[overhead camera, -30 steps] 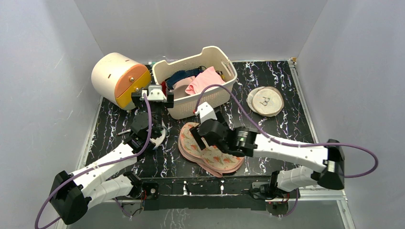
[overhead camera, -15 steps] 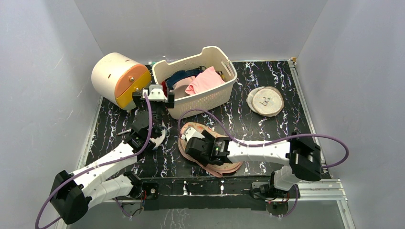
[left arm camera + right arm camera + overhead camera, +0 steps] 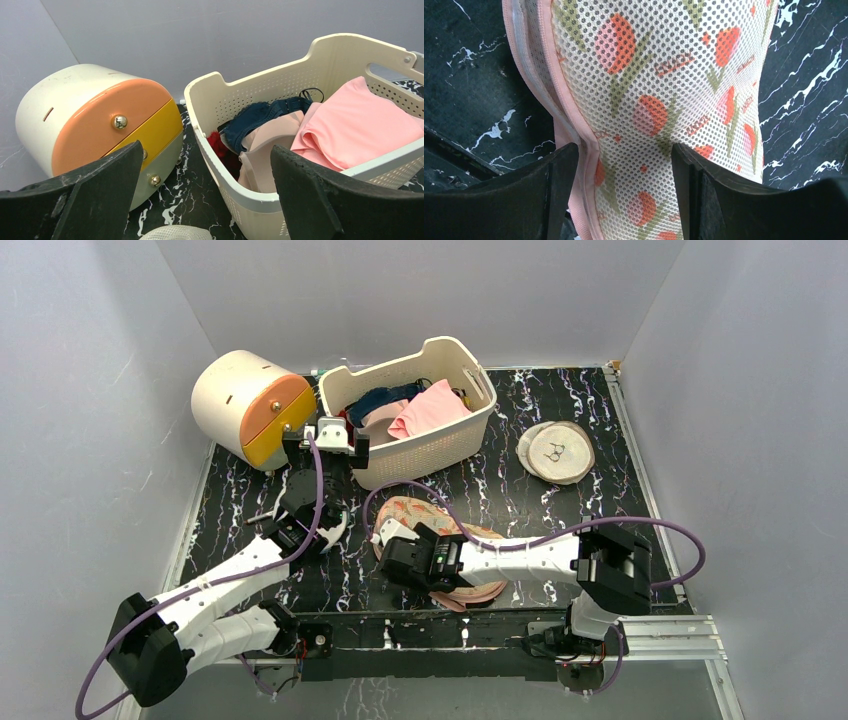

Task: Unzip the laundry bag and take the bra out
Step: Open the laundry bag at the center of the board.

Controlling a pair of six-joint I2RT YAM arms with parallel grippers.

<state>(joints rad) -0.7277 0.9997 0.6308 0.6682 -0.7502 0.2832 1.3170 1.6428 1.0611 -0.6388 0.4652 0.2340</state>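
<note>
Laundry bag (image 3: 664, 100) is laid flat on the bench (image 3: 600, 510), just in front of the basket (image 3: 440, 455). Right claw (image 3: 624, 155) is closing over the bag's narrow waist, with the pink trim between the fingers; contact cannot be told. Left claw (image 3: 206, 155) is released and pointed at the basket and drawer box (image 3: 100, 120).

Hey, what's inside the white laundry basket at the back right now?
In the basket: a pink garment on top, a dark blue one, a beige piece and some red fabric. Whatever lies beneath them is covered.
</note>
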